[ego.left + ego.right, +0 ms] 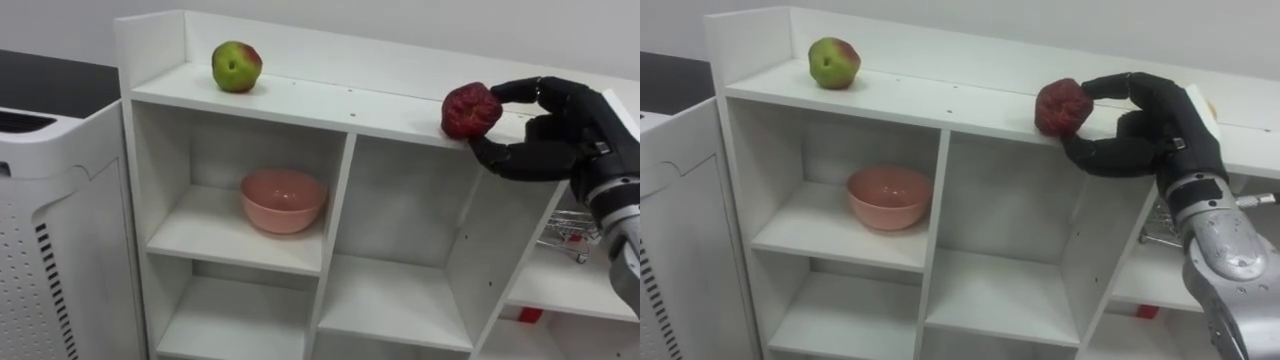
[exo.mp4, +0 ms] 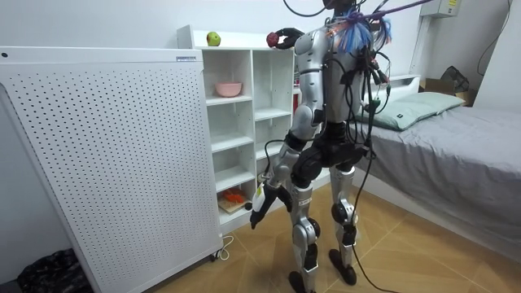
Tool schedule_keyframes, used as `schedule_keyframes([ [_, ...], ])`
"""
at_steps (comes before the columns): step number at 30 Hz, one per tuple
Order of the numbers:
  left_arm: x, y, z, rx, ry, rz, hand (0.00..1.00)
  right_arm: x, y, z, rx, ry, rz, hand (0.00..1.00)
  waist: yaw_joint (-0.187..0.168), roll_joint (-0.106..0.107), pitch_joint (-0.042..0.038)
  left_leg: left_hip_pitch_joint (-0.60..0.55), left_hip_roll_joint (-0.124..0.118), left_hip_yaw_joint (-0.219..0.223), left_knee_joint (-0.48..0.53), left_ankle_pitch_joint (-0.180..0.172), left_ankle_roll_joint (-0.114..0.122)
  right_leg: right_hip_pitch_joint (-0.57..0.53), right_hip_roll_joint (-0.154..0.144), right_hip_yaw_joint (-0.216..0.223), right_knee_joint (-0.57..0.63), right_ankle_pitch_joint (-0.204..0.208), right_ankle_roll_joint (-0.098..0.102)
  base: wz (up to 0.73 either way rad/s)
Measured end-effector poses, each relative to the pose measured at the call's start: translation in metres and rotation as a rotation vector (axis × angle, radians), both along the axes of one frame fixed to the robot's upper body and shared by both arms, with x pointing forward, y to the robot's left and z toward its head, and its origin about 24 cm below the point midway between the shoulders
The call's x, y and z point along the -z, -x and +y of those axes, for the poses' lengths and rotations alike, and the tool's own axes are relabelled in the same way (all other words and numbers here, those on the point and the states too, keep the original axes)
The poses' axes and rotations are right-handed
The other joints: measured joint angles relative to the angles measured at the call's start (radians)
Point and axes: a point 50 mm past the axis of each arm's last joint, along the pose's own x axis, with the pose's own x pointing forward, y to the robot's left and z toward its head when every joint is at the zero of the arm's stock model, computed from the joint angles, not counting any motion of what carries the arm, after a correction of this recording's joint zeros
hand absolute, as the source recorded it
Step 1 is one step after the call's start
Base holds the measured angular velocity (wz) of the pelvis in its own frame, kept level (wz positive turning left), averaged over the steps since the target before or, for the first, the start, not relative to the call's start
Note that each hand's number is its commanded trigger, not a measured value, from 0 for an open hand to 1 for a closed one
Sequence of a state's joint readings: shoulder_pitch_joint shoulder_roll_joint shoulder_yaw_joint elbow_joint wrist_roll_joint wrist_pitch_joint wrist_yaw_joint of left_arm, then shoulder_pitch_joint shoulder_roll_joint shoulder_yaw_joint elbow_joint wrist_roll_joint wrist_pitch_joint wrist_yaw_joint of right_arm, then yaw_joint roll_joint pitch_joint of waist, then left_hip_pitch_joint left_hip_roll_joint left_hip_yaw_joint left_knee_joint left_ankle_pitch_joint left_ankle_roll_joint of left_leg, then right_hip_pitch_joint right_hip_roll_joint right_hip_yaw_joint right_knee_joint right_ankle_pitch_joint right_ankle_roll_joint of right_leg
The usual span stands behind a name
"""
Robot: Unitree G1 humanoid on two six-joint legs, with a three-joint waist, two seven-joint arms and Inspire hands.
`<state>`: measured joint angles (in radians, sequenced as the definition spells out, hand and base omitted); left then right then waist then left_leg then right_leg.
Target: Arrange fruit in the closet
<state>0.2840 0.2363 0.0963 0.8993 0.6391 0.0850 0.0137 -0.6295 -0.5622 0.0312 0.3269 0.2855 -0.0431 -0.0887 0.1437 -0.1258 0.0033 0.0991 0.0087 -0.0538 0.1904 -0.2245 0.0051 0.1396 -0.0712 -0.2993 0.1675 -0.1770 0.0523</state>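
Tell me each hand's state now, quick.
Right hand: closed around the red fruit at the top of the shelf.
Left hand: hangs at its side; open.

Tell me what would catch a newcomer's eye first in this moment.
The robot's black right hand stands out first, pinching a dark red fruit at the front edge of the white shelf unit's top, toward its right. Next come a green-and-red apple sitting alone at the top's left end, and a pink bowl in the upper left compartment below it.
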Motion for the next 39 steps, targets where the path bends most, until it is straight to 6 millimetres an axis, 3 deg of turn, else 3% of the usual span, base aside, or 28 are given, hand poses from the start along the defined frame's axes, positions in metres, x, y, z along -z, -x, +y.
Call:
schedule_keyframes([
  [3, 0.0, 0.0, 0.0, -0.002, -0.015, -0.009, 0.0, -0.006, 0.003, 0.007, -0.005, 0.061, -0.032, 1.0, 0.005, 0.005, -0.0014, 0.001, 0.001, 0.011, -0.001, 0.0, 0.0, -0.009, 0.001, 0.014, 0.001, 0.0, 0.0, -0.1],
  [7, 0.001, 0.004, 0.001, -0.01, -0.041, -0.011, 0.0, -0.017, 0.021, 0.031, -0.079, 0.106, -0.131, 1.0, 0.01, 0.008, -0.001, 0.017, 0.002, 0.021, -0.002, 0.0, 0.0, -0.001, 0.001, 0.025, 0.0, 0.0, 0.0, -0.09],
  [13, 0.001, -0.003, 0.0, 0.0, -0.035, -0.034, 0.0, -0.024, 0.042, 0.05, -0.155, 0.132, -0.227, 1.0, 0.02, 0.013, 0.0019, 0.019, 0.002, 0.027, -0.003, 0.0, 0.0, 0.003, 0.003, 0.062, 0.0, 0.0, 0.0, 0.0],
  [17, 0.002, 0.0, -0.001, 0.0, -0.032, -0.022, 0.0, -0.023, 0.051, 0.062, -0.198, 0.118, -0.264, 1.0, 0.019, 0.021, 0.0025, 0.018, 0.002, 0.027, -0.003, 0.0, -0.001, 0.004, 0.004, 0.061, 0.001, 0.001, -0.002, -0.01],
  [20, 0.004, 0.004, -0.004, -0.003, -0.022, -0.006, 0.0, -0.017, 0.06, 0.07, -0.234, 0.097, -0.271, 1.0, 0.019, 0.031, -0.0002, 0.017, 0.002, 0.029, -0.001, 0.0, -0.001, 0.004, 0.004, 0.061, 0.002, 0.002, -0.003, 0.0],
  [23, 0.006, 0.005, -0.008, 0.011, -0.014, 0.0, 0.0, -0.008, 0.067, 0.075, -0.259, 0.111, -0.253, 1.0, 0.02, 0.039, 0.0025, 0.014, 0.002, 0.03, 0.001, 0.0, -0.001, 0.001, 0.004, 0.061, 0.003, 0.002, -0.003, 0.0],
  [26, 0.006, 0.002, -0.011, 0.028, -0.006, 0.0, 0.0, 0.004, 0.069, 0.081, -0.284, 0.143, -0.213, 1.0, 0.019, 0.053, -0.0043, 0.009, 0.002, 0.035, 0.0, 0.0, -0.001, -0.007, 0.004, 0.066, 0.003, 0.002, -0.004, -0.05],
  [29, 0.006, 0.0, -0.012, 0.03, -0.004, -0.008, 0.0, 0.014, 0.07, 0.083, -0.288, 0.173, -0.177, 1.0, 0.022, 0.064, -0.0041, 0.004, 0.003, 0.043, -0.001, 0.0, -0.001, -0.016, 0.004, 0.076, 0.003, 0.002, -0.004, -0.07],
  [39, 0.008, -0.002, -0.018, 0.06, 0.009, 0.0, 0.0, 0.051, 0.073, 0.08, -0.276, 0.146, -0.031, 1.0, 0.021, 0.069, -0.0022, -0.034, 0.004, 0.046, 0.007, 0.0, -0.001, -0.052, 0.004, 0.076, 0.006, 0.003, -0.006, -0.01],
])
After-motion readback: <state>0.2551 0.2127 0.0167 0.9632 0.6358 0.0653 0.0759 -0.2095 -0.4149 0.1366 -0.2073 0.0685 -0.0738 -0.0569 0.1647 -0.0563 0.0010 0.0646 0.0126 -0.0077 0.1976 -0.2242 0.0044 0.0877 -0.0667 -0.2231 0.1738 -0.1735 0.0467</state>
